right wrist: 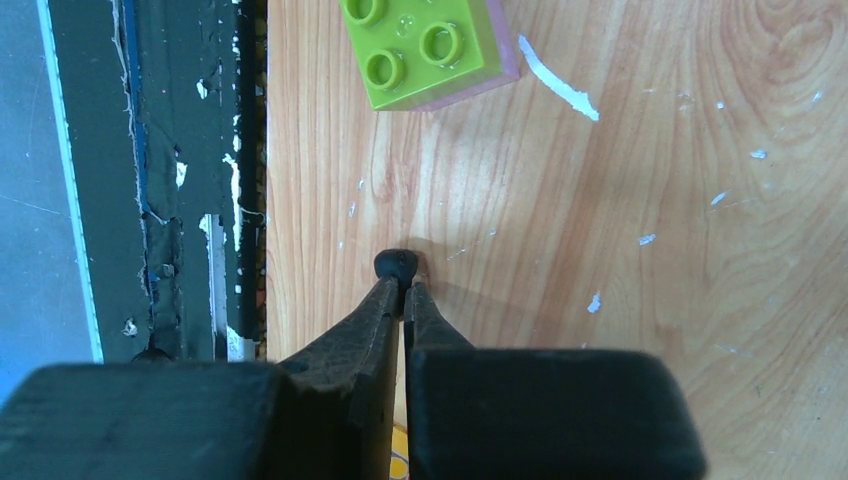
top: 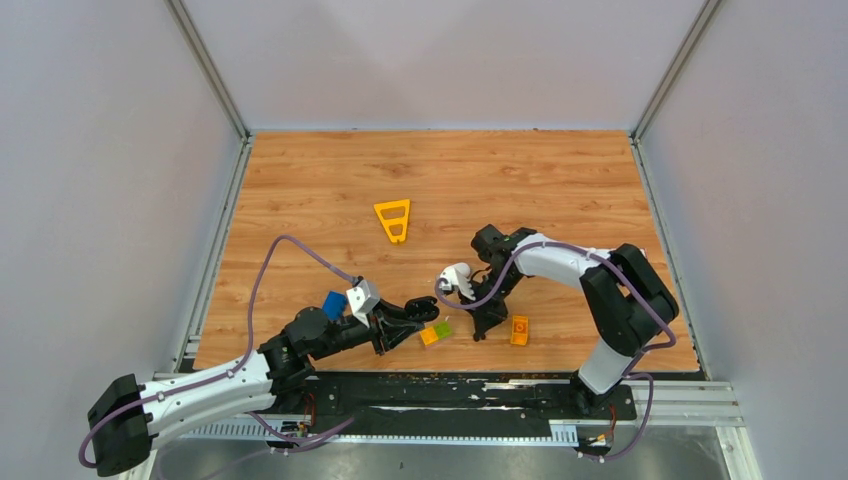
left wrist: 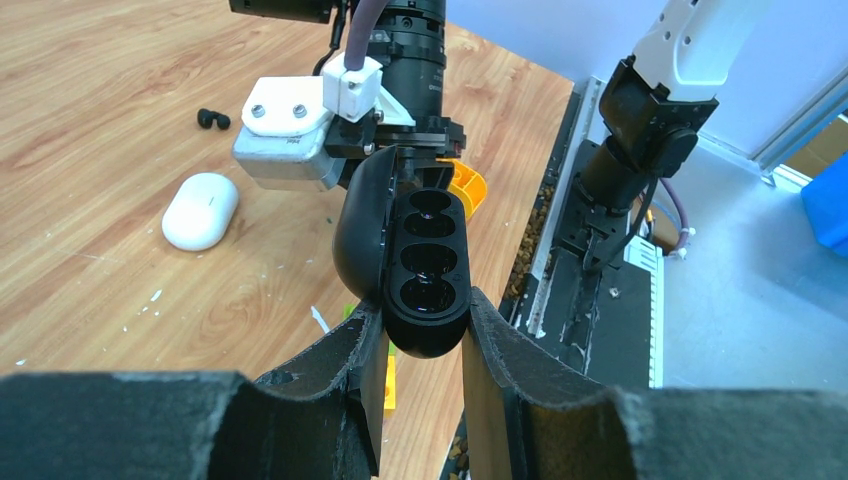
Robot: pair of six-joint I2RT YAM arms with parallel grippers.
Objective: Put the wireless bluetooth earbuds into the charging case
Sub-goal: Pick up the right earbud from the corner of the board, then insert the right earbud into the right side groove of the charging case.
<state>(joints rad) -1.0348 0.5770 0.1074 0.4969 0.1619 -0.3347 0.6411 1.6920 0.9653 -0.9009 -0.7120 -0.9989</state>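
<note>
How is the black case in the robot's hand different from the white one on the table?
The black case is glossy; the white case is pale. The black case is open, showing round hollows; the white case is shut. The black case is held up in the left hand; the white case lies flat on the table. Both are smooth and rounded.

One yellow triangle (top: 392,220), one white case (left wrist: 200,210) — one green brick (right wrist: 425,45).

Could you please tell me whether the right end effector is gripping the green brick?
No, the right end effector is shut on a small black earbud, while the green brick lies well apart from it.
</note>
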